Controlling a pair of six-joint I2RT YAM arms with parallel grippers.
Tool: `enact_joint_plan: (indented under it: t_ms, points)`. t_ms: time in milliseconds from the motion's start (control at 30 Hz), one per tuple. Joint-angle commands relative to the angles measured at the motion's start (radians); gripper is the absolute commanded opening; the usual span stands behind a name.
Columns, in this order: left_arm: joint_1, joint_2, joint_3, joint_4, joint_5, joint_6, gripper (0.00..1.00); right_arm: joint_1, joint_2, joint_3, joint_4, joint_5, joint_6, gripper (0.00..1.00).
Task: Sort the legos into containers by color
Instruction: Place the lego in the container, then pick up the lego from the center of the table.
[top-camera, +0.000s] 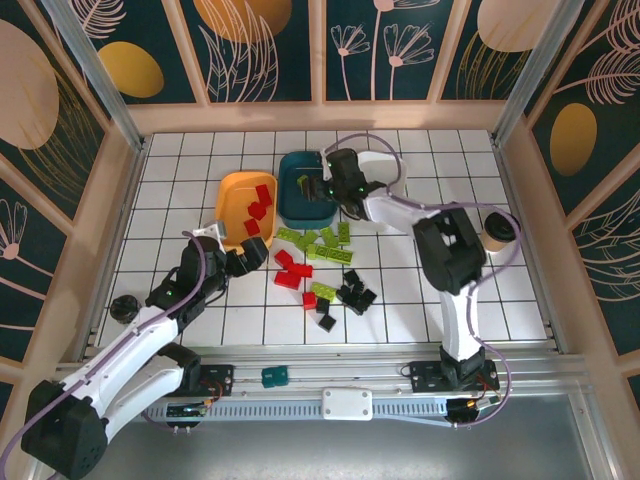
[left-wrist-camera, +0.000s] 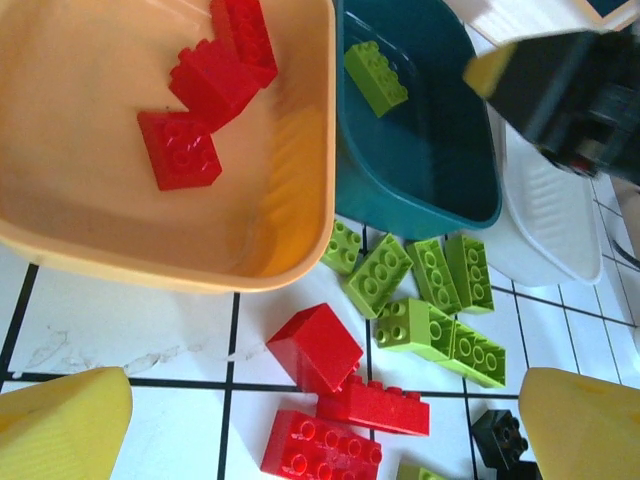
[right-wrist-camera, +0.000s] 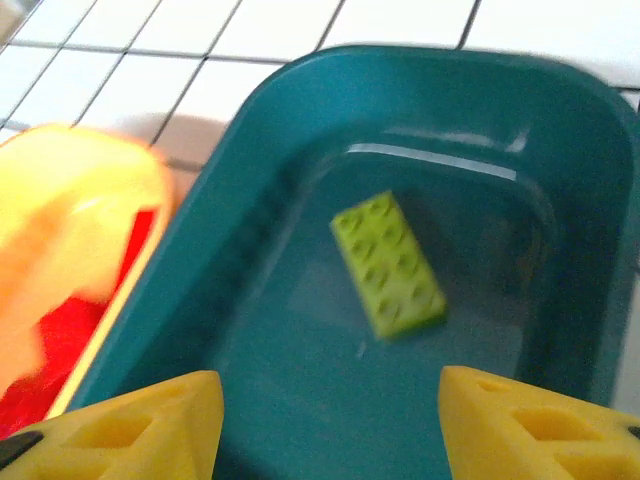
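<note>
Green lego central in teal tray

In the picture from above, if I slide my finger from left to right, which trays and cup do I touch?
orange-yellow tray → dark teal tray → white tray → brown paper cup

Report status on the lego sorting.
Done: three red bricks in the orange tray, one green brick in the teal tray. In hand: nothing; right gripper open above that tray, left gripper open over loose red legos. Left: those, green legos and black legos on the table; white tray's visible part empty.
</note>
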Motion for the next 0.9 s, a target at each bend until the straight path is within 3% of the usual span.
enact_joint_plan:
  t_ms: [0,167,367,600,867]
  points:
    - [-0.001,-0.022,-0.038,-0.003,0.032,-0.01,0.99,0.07,-0.208,-0.203,0.059,0.072,0.031,0.6]
    - [-0.001,-0.053,-0.071,0.003,0.044,-0.011,0.99,0.19,-0.42,-0.482,-0.015,0.19,0.09,0.62]
    - [-0.001,-0.066,-0.101,0.011,0.05,-0.009,0.99,0.249,-0.486,-0.609,-0.089,0.252,0.159,0.64]
    - [-0.002,-0.072,-0.127,0.017,0.044,-0.014,0.99,0.176,-0.463,-0.612,-0.092,0.197,0.098,0.72]
    - [-0.001,-0.065,-0.134,0.029,0.032,-0.015,0.99,0.061,-0.365,-0.57,-0.043,-0.004,-0.059,0.75]
